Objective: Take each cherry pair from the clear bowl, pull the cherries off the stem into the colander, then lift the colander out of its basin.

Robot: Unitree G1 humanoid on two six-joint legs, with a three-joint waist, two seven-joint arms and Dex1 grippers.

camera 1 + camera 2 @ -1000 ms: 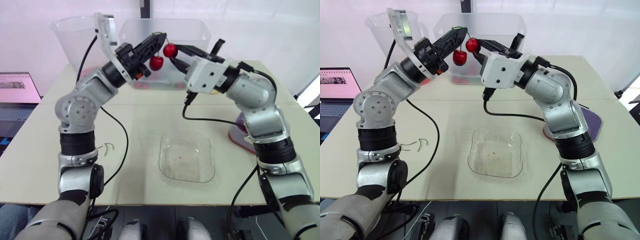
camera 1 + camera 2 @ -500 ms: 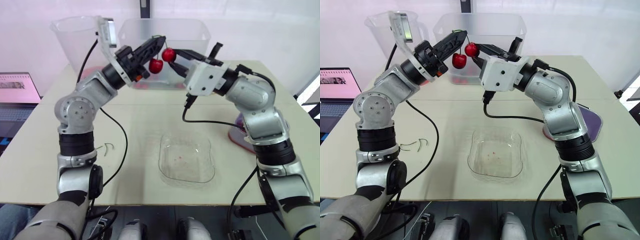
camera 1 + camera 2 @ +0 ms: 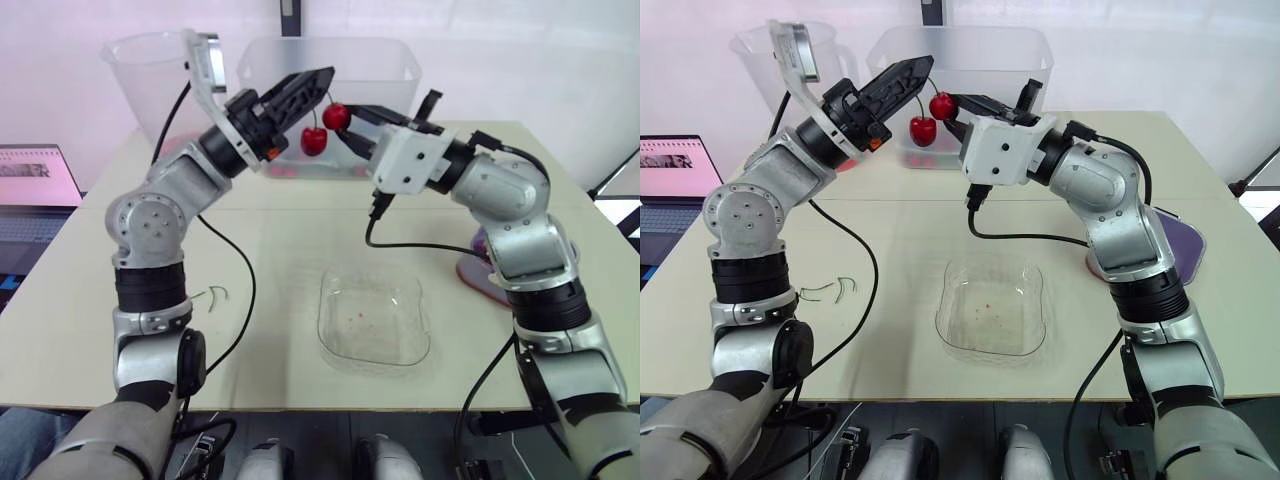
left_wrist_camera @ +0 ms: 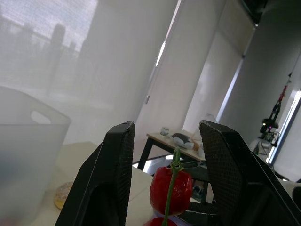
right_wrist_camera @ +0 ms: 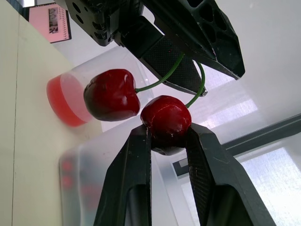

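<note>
Red cherry pair [image 3: 313, 140]: aloft near the table's [image 3: 280, 250] far edge.
Right gripper [image 5: 168, 129]: clamps one cherry [image 5: 164, 117].
Left gripper [image 4: 168, 127]: fingers apart around the stem [image 4: 170, 188].

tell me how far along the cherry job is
Done: the clear bowl looks empty and bare stems lie on the table. In hand: right hand shut on one cherry by the basin, its stem up at the left hand. Left: pulling both cherries off, then the lift-out.
</note>
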